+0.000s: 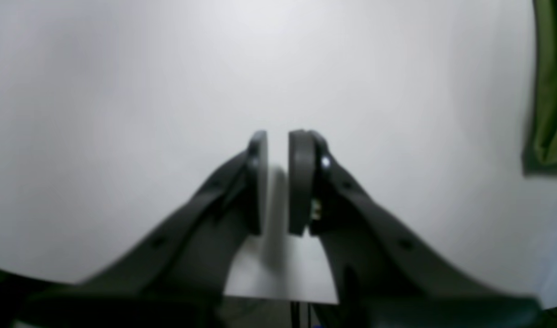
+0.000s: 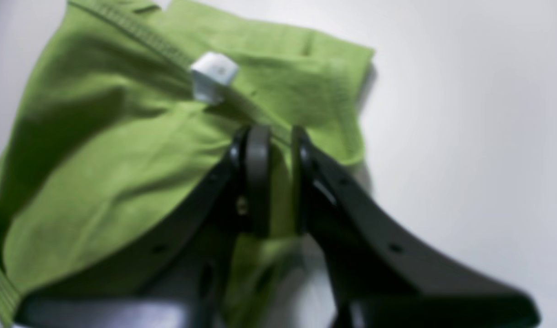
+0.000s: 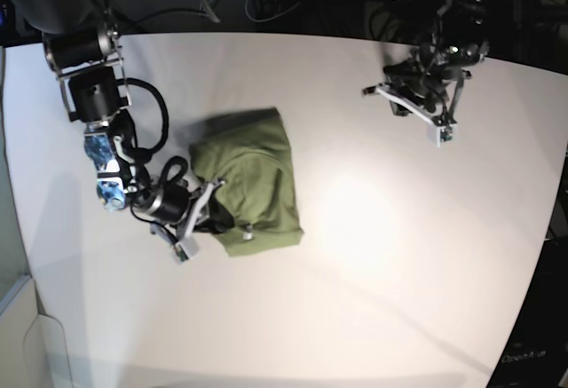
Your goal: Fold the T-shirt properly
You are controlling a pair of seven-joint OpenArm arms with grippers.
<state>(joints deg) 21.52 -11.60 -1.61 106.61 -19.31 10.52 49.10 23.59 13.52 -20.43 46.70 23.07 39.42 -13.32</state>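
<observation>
hovering low over the cloth, the right gripper (image 2: 276, 182) has its two dark jaws set close together with a narrow slot between them, and green fabric shows through that slot. the right wrist view is too soft to settle whether the pads pinch a fold or merely sit above it, so a grasp cannot be told. just beyond the fingertips (image 2: 258, 150) a ribbed seam runs across the shirt, and a small white tag (image 2: 213, 75) stands up from that seam. in the base view this gripper (image 3: 216, 213) meets the near-left edge of the t-shirt (image 3: 257, 184), with its arm curling back up the left side of the table (image 3: 373, 255).

the t-shirt lies in a compact, roughly rectangular bundle on the left-centre part of the white table, lightly wrinkled, with layers stacked on each other and the tag near its front edge.

the left gripper (image 1: 277, 182) has its jaws nearly together, a thin strip of bare table showing between the flat pads, and nothing is held. it hangs over plain table top, well apart from the shirt; only a sliver of green cloth (image 1: 551, 86) shows at the far right edge of its wrist view. in the base view it (image 3: 424, 104) sits toward the far right of the table.
</observation>
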